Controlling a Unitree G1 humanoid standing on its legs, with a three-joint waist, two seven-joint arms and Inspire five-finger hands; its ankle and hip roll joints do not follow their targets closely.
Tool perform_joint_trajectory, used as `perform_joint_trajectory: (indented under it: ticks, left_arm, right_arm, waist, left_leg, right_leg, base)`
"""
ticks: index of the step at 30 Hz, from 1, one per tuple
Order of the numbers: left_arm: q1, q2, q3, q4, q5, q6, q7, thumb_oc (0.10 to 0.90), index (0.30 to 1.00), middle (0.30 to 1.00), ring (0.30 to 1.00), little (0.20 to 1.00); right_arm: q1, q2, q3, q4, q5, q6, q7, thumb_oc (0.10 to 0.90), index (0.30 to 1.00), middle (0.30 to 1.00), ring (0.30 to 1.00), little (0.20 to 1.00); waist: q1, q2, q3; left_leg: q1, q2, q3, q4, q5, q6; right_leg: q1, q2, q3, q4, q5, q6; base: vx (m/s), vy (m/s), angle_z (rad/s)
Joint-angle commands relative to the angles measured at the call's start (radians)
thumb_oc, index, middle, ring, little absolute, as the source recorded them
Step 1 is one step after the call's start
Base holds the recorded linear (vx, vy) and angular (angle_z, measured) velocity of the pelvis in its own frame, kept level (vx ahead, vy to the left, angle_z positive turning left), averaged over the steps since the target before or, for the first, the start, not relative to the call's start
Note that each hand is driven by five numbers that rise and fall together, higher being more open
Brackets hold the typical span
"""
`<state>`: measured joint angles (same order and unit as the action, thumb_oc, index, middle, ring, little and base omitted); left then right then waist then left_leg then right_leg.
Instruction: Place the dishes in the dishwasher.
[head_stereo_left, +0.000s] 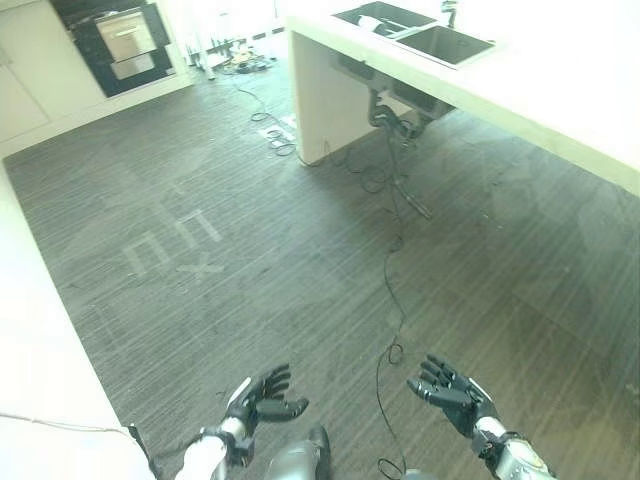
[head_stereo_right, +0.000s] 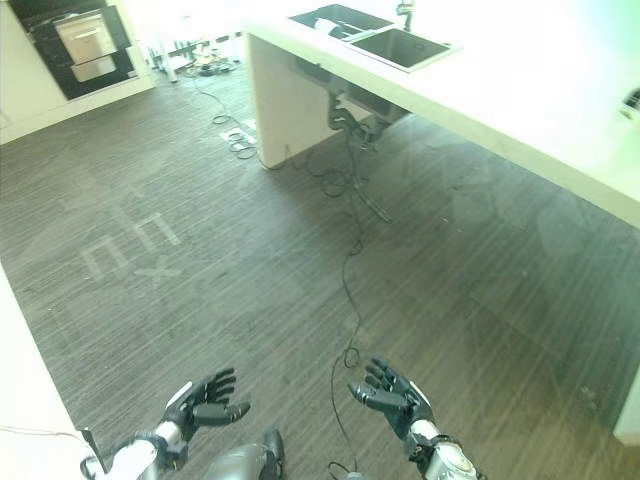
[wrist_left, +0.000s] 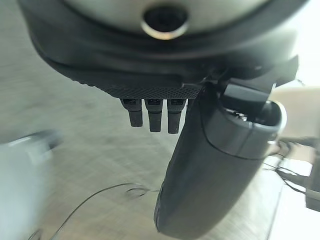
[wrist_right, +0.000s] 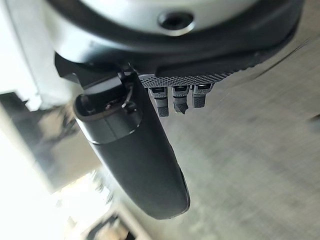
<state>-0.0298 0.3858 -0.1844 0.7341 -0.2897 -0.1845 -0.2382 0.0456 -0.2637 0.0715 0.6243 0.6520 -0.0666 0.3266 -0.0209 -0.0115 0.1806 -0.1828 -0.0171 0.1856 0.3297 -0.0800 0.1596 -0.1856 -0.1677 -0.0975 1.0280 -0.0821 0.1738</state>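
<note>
Silver-grey arms, dark hands, black fingers.

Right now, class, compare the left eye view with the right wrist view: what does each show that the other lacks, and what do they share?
The left eye view adds a clear look at the white counter with its sink, the dark oven at the far wall, and the left hand, open above the floor. The right wrist view adds a close look along the right hand: its thumb stands out and its fingers are straight, holding nothing. Both share the right hand and the grey wood-grain floor.
</note>
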Motion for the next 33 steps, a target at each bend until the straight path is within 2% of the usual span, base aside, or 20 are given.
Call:
perform_joint_trajectory:
  ticks: [1, 4, 5, 6, 7, 11, 12, 13, 14, 15, 17, 20, 21, 22, 23, 24, 29, 30, 32, 33]
  left_arm:
    - [0.003, 0.033, -0.001, -0.094, -0.032, -0.077, 0.026, 0.800, 0.900, 0.900, 0.900, 0.900]
    - [0.009, 0.053, 0.014, -0.152, -0.049, -0.044, -0.051, 0.800, 0.900, 0.900, 0.900, 0.900]
    - [0.015, 0.052, 0.018, -0.163, -0.038, -0.036, -0.064, 0.800, 0.900, 0.900, 0.900, 0.900]
    - [0.034, 0.050, 0.016, -0.171, -0.012, -0.037, -0.073, 0.800, 0.900, 0.900, 0.900, 0.900]
    - [0.040, 0.046, 0.010, -0.161, -0.010, -0.048, -0.067, 0.800, 0.900, 0.900, 0.900, 0.900]
    - [0.036, 0.026, 0.003, -0.128, -0.043, -0.052, -0.081, 0.800, 0.900, 0.900, 0.900, 0.900]
    - [0.035, 0.001, -0.005, -0.112, -0.081, -0.048, -0.139, 0.800, 0.900, 0.900, 0.900, 0.900]
    - [0.035, -0.004, -0.008, -0.115, -0.076, -0.045, -0.144, 0.800, 0.900, 0.900, 0.900, 0.900]
    - [0.033, -0.010, -0.014, -0.117, -0.043, -0.038, -0.147, 0.800, 0.900, 0.900, 0.900, 0.900]
    - [0.030, -0.012, -0.024, -0.114, -0.009, -0.047, -0.143, 0.800, 0.900, 0.900, 0.900, 0.900]
    - [0.034, -0.013, -0.028, -0.122, -0.031, -0.052, -0.142, 0.800, 0.900, 0.900, 0.900, 0.900]
    - [0.033, -0.009, -0.015, -0.132, -0.055, -0.046, -0.155, 0.800, 0.900, 0.900, 0.900, 0.900]
    - [0.030, 0.003, -0.008, -0.147, -0.048, -0.051, -0.165, 0.800, 0.900, 0.900, 0.900, 0.900]
    - [0.033, 0.007, -0.006, -0.146, -0.045, -0.056, -0.165, 0.800, 0.900, 0.900, 0.900, 0.900]
    - [0.033, 0.008, -0.008, -0.144, -0.047, -0.057, -0.165, 0.800, 0.900, 0.900, 0.900, 0.900]
    - [0.040, 0.007, -0.012, -0.140, -0.044, -0.060, -0.175, 0.800, 0.900, 0.900, 0.900, 0.900]
    - [0.072, 0.014, 0.000, -0.166, -0.036, -0.068, -0.190, 0.800, 0.900, 0.900, 0.900, 0.900]
    - [0.075, 0.015, 0.005, -0.175, -0.043, -0.064, -0.195, 0.800, 0.900, 0.900, 0.900, 0.900]
    - [0.073, 0.027, 0.015, -0.194, -0.050, -0.049, -0.221, 0.800, 0.900, 0.900, 0.900, 0.900]
    - [0.070, 0.028, 0.016, -0.197, -0.046, -0.040, -0.225, 0.800, 0.900, 0.900, 0.900, 0.900]
  right_arm:
    - [-0.022, -0.040, 0.002, -0.029, 0.055, -0.074, 0.016, 0.800, 0.900, 0.900, 0.900, 0.900]
    - [-0.003, -0.059, -0.019, -0.046, 0.065, -0.065, 0.033, 0.800, 0.900, 0.900, 0.900, 0.900]
    - [0.001, -0.063, -0.025, -0.049, 0.067, -0.063, 0.042, 0.800, 0.900, 0.900, 0.900, 0.900]
    - [0.014, -0.066, -0.035, -0.049, 0.062, -0.067, 0.073, 0.800, 0.900, 0.900, 0.900, 0.900]
    - [0.017, -0.062, -0.038, -0.040, 0.056, -0.075, 0.086, 0.800, 0.900, 0.900, 0.900, 0.900]
    - [0.007, -0.067, -0.033, -0.029, 0.069, -0.079, 0.086, 0.800, 0.900, 0.900, 0.900, 0.900]
    - [-0.010, -0.080, -0.012, -0.031, 0.065, -0.097, 0.082, 0.800, 0.900, 0.900, 0.900, 0.900]
    - [-0.015, -0.085, -0.010, -0.033, 0.059, -0.095, 0.081, 0.800, 0.900, 0.900, 0.900, 0.900]
    - [-0.023, -0.095, -0.007, -0.036, 0.054, -0.092, 0.078, 0.800, 0.900, 0.900, 0.900, 0.900]
    - [-0.031, -0.106, -0.004, -0.035, 0.060, -0.095, 0.078, 0.800, 0.900, 0.900, 0.900, 0.900]
    - [-0.039, -0.129, -0.002, -0.031, 0.057, -0.101, 0.084, 0.800, 0.900, 0.900, 0.900, 0.900]
    - [-0.037, -0.136, -0.012, -0.026, 0.043, -0.103, 0.091, 0.800, 0.900, 0.900, 0.900, 0.900]
    - [-0.041, -0.143, -0.013, -0.017, 0.049, -0.110, 0.117, 0.800, 0.900, 0.900, 0.900, 0.900]
    - [-0.056, -0.138, 0.000, -0.008, 0.043, -0.109, 0.122, 0.800, 0.900, 0.900, 0.900, 0.900]
    - [-0.059, -0.135, 0.003, -0.004, 0.043, -0.111, 0.118, 0.800, 0.900, 0.900, 0.900, 0.900]
    - [-0.057, -0.125, 0.010, 0.000, 0.053, -0.113, 0.082, 0.800, 0.900, 0.900, 0.900, 0.900]
    - [-0.041, -0.126, 0.022, 0.007, 0.043, -0.106, 0.081, 0.800, 0.900, 0.900, 0.900, 0.900]
    - [-0.035, -0.127, 0.019, 0.005, 0.035, -0.104, 0.082, 0.800, 0.900, 0.900, 0.900, 0.900]
    - [-0.015, -0.129, -0.001, 0.003, 0.030, -0.104, 0.078, 0.800, 0.900, 0.900, 0.900, 0.900]
    - [-0.012, -0.130, -0.007, 0.008, 0.037, -0.106, 0.072, 0.800, 0.900, 0.900, 0.900, 0.900]
  waist:
    - [-0.025, 0.046, -0.003]
    - [-0.062, 0.046, 0.019]
    - [-0.072, 0.038, 0.019]
    - [-0.091, 0.005, 0.026]
    - [-0.096, 0.006, 0.027]
    - [-0.102, 0.011, 0.013]
    - [-0.106, 0.025, -0.001]
    - [-0.102, 0.026, -0.002]
    - [-0.087, 0.014, -0.008]
    - [-0.076, 0.004, -0.009]
    - [-0.054, -0.005, -0.001]
    - [-0.041, -0.018, 0.006]
    - [-0.017, -0.022, 0.016]
    - [-0.002, -0.022, 0.011]
    - [-0.003, -0.018, 0.008]
    - [0.001, 0.024, 0.007]
    - [0.032, 0.044, 0.008]
    - [0.034, 0.044, 0.009]
    - [0.021, 0.047, -0.001]
    - [0.016, 0.040, -0.009]
  left_leg:
    - [0.014, 0.015, -0.038, -0.030, -0.107, -0.086]
    - [0.076, -0.004, -0.092, -0.030, -0.139, -0.097]
    - [0.090, -0.013, -0.101, -0.030, -0.152, -0.098]
    - [0.154, -0.053, -0.108, -0.030, -0.206, -0.100]
    - [0.184, -0.057, -0.117, -0.030, -0.232, -0.100]
    - [0.254, -0.077, -0.142, -0.030, -0.271, -0.107]
    - [0.320, -0.055, -0.124, -0.030, -0.189, -0.146]
    - [0.350, -0.049, -0.112, -0.030, -0.135, -0.162]
    - [0.389, -0.053, -0.097, -0.023, -0.002, -0.197]
    - [0.328, -0.060, -0.101, 0.115, 0.065, -0.226]
    - [0.192, -0.061, -0.103, 0.353, 0.117, -0.245]
    - [0.080, -0.035, -0.074, 0.478, 0.130, -0.239]
    - [-0.008, -0.023, -0.053, 0.425, 0.104, -0.215]
    - [0.028, -0.014, -0.012, 0.187, 0.046, -0.186]
    - [0.049, -0.005, 0.007, 0.098, 0.039, -0.183]
    - [-0.024, 0.062, -0.004, -0.030, -0.023, -0.199]
    - [-0.199, 0.151, -0.117, -0.030, 0.006, -0.242]
    - [-0.206, 0.161, -0.108, -0.030, 0.008, -0.241]
    - [-0.181, 0.196, -0.013, -0.030, 0.011, -0.227]
    - [-0.165, 0.188, -0.005, -0.030, -0.004, -0.232]
  right_leg:
    - [0.098, 0.127, -0.097, -0.346, 0.095, 0.007]
    - [0.038, 0.158, -0.115, -0.611, 0.051, -0.036]
    - [0.022, 0.148, -0.126, -0.720, 0.083, -0.036]
    - [-0.121, 0.072, -0.137, -0.728, 0.094, -0.008]
    - [-0.163, 0.053, -0.148, -0.728, 0.099, 0.002]
    - [-0.120, 0.082, -0.128, -0.728, 0.092, -0.029]
    - [-0.060, 0.121, -0.108, -0.728, 0.046, -0.070]
    - [-0.040, 0.125, -0.105, -0.728, 0.029, -0.078]
    - [-0.008, 0.116, -0.096, -0.728, 0.001, -0.090]
    - [0.017, 0.109, -0.096, -0.728, -0.017, -0.106]
    - [0.069, 0.101, -0.101, -0.728, -0.053, -0.135]
    - [0.107, 0.092, -0.099, -0.728, -0.077, -0.150]
    - [0.145, 0.098, -0.090, -0.728, -0.103, -0.155]
    - [0.157, 0.103, -0.075, -0.728, -0.126, -0.143]
    - [0.160, 0.105, -0.077, -0.728, -0.133, -0.137]
    - [0.188, 0.143, -0.072, -0.728, -0.166, -0.117]
    - [0.230, 0.150, -0.033, -0.728, -0.211, -0.096]
    - [0.238, 0.142, -0.038, -0.728, -0.216, -0.090]
    - [0.279, 0.112, -0.077, -0.728, -0.237, -0.074]
    - [0.296, 0.099, -0.078, -0.728, -0.253, -0.069]
  base:
    - [0.29, -0.061, -0.07]
    - [0.39, -0.149, 0.11]
    - [0.50, -0.211, 0.52]
    - [0.53, -0.211, 0.39]
    - [0.60, -0.225, 0.28]
    - [0.47, -0.171, 0.04]
    - [0.64, -0.237, 0.23]
    - [0.66, -0.260, 0.39]
    - [0.35, -0.178, 0.10]
    - [0.36, -0.185, -0.12]
    - [0.29, -0.140, -0.16]
    - [0.21, -0.091, -0.38]
    - [0.48, 0.019, -0.16]
    - [0.51, 0.073, -0.22]
    - [0.60, 0.284, -0.97]
    - [0.41, 0.235, -1.29]
    - [0.35, 0.207, -0.68]
    - [0.40, 0.301, -0.85]
    - [0.46, 0.363, -0.63]
    - [0.38, 0.316, 0.01]
